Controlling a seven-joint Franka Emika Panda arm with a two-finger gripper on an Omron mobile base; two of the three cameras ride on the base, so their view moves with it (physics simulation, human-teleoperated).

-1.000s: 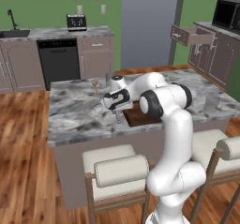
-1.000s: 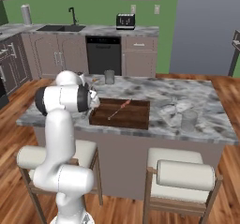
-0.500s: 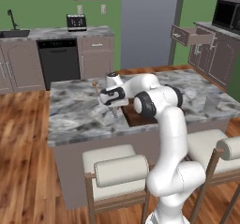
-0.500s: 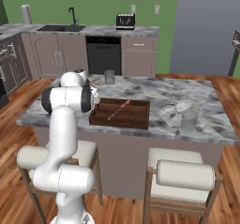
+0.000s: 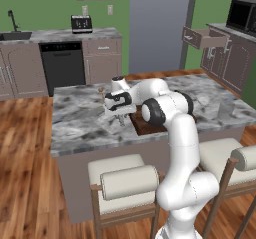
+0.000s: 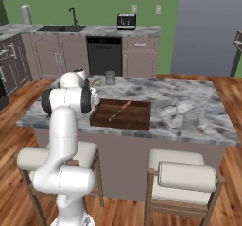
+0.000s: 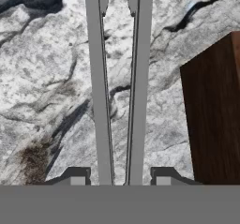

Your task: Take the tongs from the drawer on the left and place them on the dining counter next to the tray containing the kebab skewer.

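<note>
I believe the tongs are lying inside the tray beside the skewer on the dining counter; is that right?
Not quite: the tongs are outside the tray, over the marble of the dining counter beside it, as the hand view shows. The skewer alone lies in the tray.
</note>
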